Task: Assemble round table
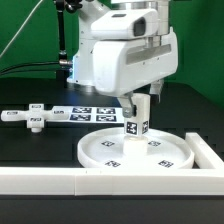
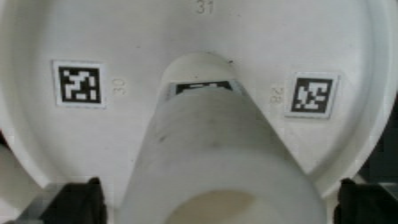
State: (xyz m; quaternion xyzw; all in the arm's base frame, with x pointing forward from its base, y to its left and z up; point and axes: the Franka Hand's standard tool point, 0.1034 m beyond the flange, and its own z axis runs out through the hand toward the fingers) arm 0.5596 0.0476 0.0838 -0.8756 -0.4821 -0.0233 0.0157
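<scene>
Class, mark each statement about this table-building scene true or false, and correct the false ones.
1. The post stands upright on the disc. True.
2. The foot piece sits on top of the post. False: it lies flat on the table, to the exterior view's left of the disc.
3. The fingers stand open on either side of the post. True.
4. The disc is plain and unmarked. False: square tags show on it.

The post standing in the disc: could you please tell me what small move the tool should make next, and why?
Probably close the tool on the post: its jaws stand open on either side of it, holding nothing, and the post stands upright in the round disc.
</scene>
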